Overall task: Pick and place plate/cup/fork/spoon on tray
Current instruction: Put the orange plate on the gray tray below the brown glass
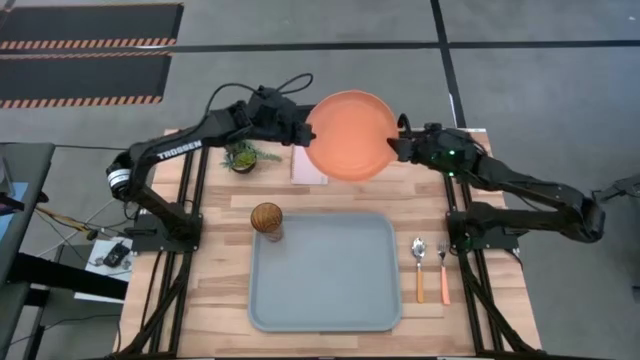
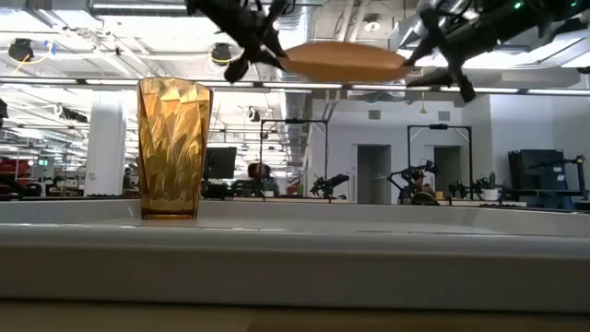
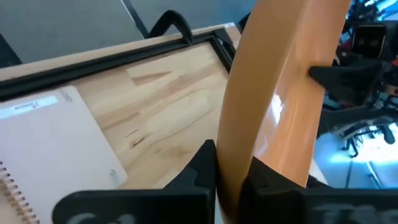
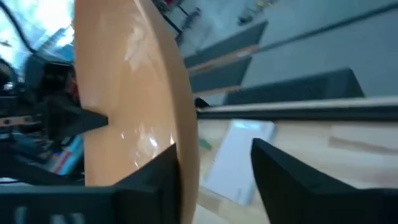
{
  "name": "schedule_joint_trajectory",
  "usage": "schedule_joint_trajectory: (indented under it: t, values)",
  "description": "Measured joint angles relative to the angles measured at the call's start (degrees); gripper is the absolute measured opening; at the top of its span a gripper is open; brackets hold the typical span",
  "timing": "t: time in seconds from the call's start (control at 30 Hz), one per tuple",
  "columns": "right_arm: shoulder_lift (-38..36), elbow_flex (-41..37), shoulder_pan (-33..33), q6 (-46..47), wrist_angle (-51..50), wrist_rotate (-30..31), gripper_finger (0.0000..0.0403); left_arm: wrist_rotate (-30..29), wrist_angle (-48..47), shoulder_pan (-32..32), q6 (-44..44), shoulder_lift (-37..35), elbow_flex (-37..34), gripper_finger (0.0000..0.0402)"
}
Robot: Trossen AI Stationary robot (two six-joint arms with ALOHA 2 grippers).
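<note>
The orange plate (image 1: 352, 135) hangs high over the table's far middle, about level in the low view (image 2: 346, 61). My left gripper (image 1: 308, 133) is shut on its left rim. My right gripper (image 1: 398, 143) is open at the plate's right rim, one finger on each side of the rim (image 4: 186, 124). The amber cup (image 1: 266, 220) stands upright at the far left corner of the blue-grey tray (image 1: 330, 300). The spoon (image 1: 419, 266) and the fork (image 1: 443, 272) lie flat on the table right of the tray. My left gripper pinches the plate's left rim (image 3: 239, 149) between its two fingers, one on each face. The fingers come slanting down from the table's left. The plate is lifted clear of the table, about level. My right gripper: one finger (image 4: 155, 180) lies close by the plate's face; whether it touches, I cannot tell.
A small green potted plant (image 1: 243, 155) stands on the table below my left arm. A pale card or notebook (image 1: 308, 168) lies under the plate's left edge and shows in the left wrist view (image 3: 50, 143). Bare tray floor lies near of the plate.
</note>
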Motion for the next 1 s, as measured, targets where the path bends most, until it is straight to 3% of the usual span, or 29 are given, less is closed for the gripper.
schedule_joint_trajectory:
  t: [0.13, 0.37, 0.57, 0.67, 0.77, 0.9, 1.0]
  values:
    - [-3.7, 0.0, 0.3, -1.5, 0.1, -0.5, 0.0235, 1.5, -9.4, -1.0, 0.6, 0.0, 7.2, 0.0001]
    - [-8.4, -0.1, 2.5, -4.2, -1.5, -2.3, 0.0244, -1.9, -28.8, -4.8, 2.1, -0.2, 20.6, 0.0000]
    - [-9.9, -0.1, 4.9, -4.6, -3.8, -2.7, 0.0244, -6.7, -43.1, -14.2, -4.9, -4.7, 27.4, 0.0000]
    - [-9.9, -0.2, 4.8, -4.8, -5.1, -1.9, 0.0244, -12.8, -45.1, -22.6, -14.4, -9.0, 27.2, 0.0000]
    - [-10.0, -0.2, 5.0, -4.8, -6.5, -2.9, 0.0244, -21.4, -47.3, -35.0, -26.6, -12.1, 27.2, 0.0000]
    - [-9.0, -0.2, 5.5, -4.1, -8.5, -2.8, 0.0244, -33.3, -54.6, -54.0, -46.4, -11.9, 27.0, 0.0000]
    - [-8.7, -0.2, 6.0, -4.1, -8.5, -3.5, 0.0244, -37.8, -60.7, -65.2, -61.4, -9.7, 27.1, 0.0000]
